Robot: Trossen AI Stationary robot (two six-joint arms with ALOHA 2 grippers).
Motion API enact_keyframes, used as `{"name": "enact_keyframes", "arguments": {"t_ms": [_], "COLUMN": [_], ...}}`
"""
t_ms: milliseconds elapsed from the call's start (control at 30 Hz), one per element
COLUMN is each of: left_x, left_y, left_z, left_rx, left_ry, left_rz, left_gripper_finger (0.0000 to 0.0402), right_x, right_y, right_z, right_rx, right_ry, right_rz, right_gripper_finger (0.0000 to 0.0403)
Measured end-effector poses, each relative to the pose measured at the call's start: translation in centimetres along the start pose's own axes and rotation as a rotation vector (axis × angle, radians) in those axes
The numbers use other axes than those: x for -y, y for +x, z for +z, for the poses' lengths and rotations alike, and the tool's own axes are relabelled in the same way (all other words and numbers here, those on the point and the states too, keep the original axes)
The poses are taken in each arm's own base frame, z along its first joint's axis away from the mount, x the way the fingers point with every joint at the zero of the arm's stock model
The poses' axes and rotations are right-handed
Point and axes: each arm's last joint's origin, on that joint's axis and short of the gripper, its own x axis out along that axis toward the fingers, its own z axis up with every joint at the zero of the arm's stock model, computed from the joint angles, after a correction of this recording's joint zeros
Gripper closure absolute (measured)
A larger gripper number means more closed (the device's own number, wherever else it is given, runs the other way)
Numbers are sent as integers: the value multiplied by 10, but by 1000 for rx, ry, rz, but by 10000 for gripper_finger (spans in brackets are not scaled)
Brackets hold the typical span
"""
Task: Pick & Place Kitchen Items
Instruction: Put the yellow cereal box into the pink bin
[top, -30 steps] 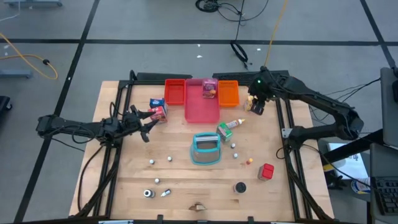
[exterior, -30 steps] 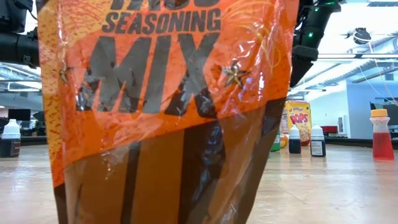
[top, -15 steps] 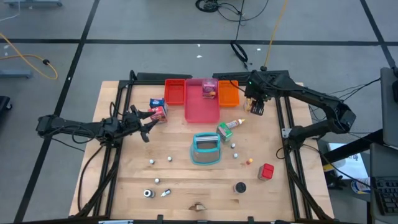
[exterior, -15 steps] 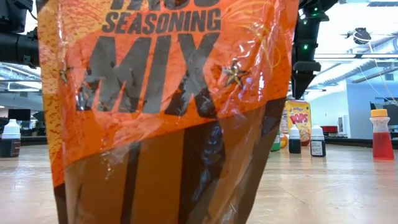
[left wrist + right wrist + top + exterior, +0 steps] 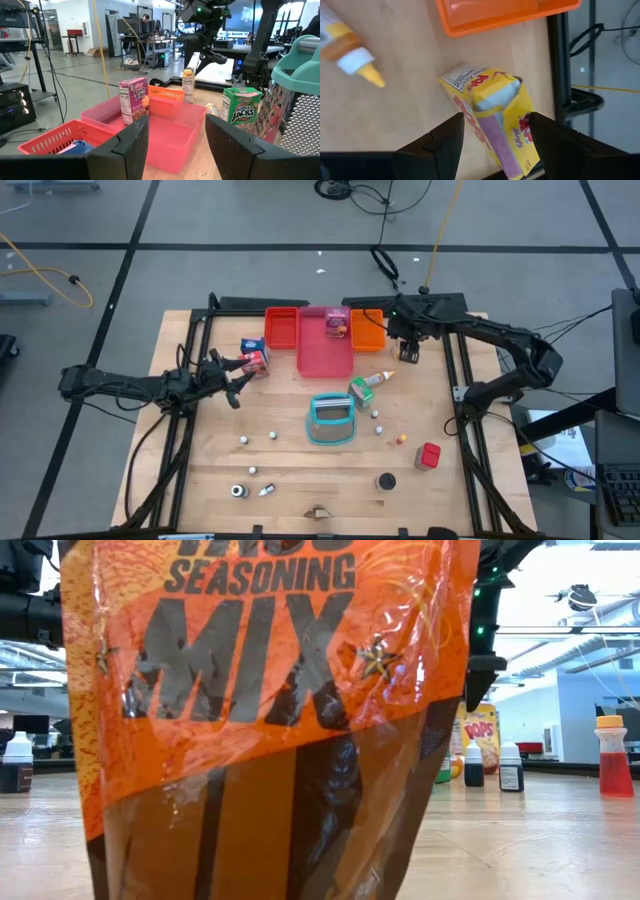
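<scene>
Right tool (image 5: 492, 131) hangs spread right above the yellow-pink carton (image 5: 495, 117) standing on the tabletop (image 5: 290, 470) just beside the orange tray (image 5: 368, 332), seemingly lined up to straddle it, while the left tool (image 5: 175, 142) waits, spread and empty, facing the pink tray (image 5: 170, 137).

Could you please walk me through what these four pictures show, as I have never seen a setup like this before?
It is a robot with two dark arms at a wooden table. One camera looks straight down, one sits at table height and is mostly blocked by an orange seasoning packet, and one rides on each wrist. The left gripper waits open near a red-blue carton. The right gripper hangs open over a yellow carton beside the orange tray; neither holds anything. A pink tray, a teal-framed grater and small toy groceries lie about.
</scene>
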Motion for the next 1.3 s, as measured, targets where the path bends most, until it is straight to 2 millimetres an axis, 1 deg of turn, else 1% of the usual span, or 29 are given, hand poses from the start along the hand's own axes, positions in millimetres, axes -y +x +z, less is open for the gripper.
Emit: {"name": "enact_keyframes", "arguments": {"t_ms": [200, 267, 333, 433, 667, 733, 867, 967, 1167, 1300], "left_x": [0, 0, 0, 0, 0, 0, 0, 0, 0, 0], "left_y": [0, 0, 0, 0, 0, 0, 0, 0, 0, 0], "left_z": [0, 0, 0, 0, 0, 0, 0, 0, 0, 0], "left_rx": [0, 0, 0, 0, 0, 0, 0, 0, 0, 0], "left_ry": [0, 0, 0, 0, 0, 1, 0, 0, 0, -2], "left_rz": [0, 0, 1, 0, 1, 1, 0, 1, 1, 1], "left_gripper_finger": [204, 204, 204, 204, 204, 204, 204, 204, 204, 204], "right_x": [1, 1, 0, 0, -2, -2, -1, -2, -8, -12], "right_y": [12, 13, 12, 12, 13, 13, 13, 9, -18, -42], "right_z": [7, 8, 7, 6, 4, 5, 4, 3, -2, -4], "right_rx": [-9, -13, -18, -31, -41, -41, -55, -54, 35, 117], "right_ry": [-33, -35, -27, -1, 21, 21, 26, 22, 31, 53], "right_rz": [-7, -6, 0, 10, 29, 26, -18, -45, -98, -133], "right_gripper_finger": [183, 185, 195, 231, 366, 391, 388, 396, 399, 400]}}
